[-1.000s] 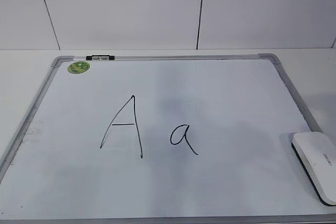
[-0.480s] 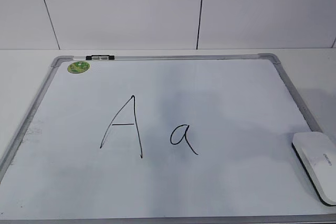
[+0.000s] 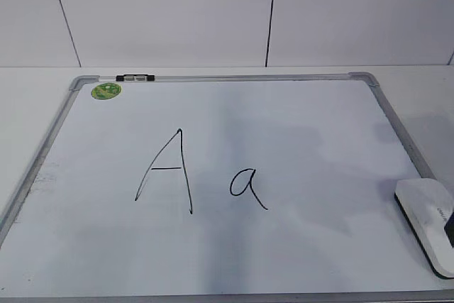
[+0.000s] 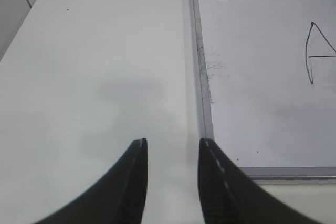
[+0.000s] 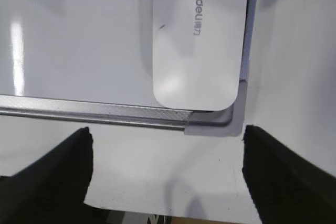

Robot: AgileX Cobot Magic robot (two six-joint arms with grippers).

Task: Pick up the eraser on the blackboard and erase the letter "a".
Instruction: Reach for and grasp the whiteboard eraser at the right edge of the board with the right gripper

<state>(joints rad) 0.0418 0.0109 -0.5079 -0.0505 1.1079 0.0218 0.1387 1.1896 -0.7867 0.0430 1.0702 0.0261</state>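
My right gripper (image 5: pixel 167 145) is hanging with its jaws spread wide, and I am seeing both dark fingertips (image 5: pixel 63 156) at the bottom of the right wrist view, one on each side. They are holding nothing. Between and just beyond them I am looking down at the eraser (image 5: pixel 199 35), a glossy white block with grey lettering on top, lying flat on the blackboard (image 5: pixel 68 51) in its near right corner, close against the grey frame. In the exterior view a dark bit of that gripper is just showing at the right edge, over the eraser (image 3: pixel 423 214), which is sitting close to the near right corner of the board.

My left gripper (image 4: pixel 170 148) is also standing parted, a clear gap between its two black fingers (image 4: pixel 131 182), empty, and it is hovering over bare counter (image 4: pixel 105 51) near the left edge, just beside the blackboard's left frame (image 4: pixel 202 77).

Farther out, I am reading the letter "a" (image 3: pixel 247 186) in thin black marker near the middle of the board, well apart from the eraser, with the capital "A" (image 3: pixel 167 172) just to its left. A green sticker (image 3: pixel 106 91) is sitting in the board's far left corner, and a small black-and-white clip (image 3: pixel 135 77) is resting on the far frame beside it.
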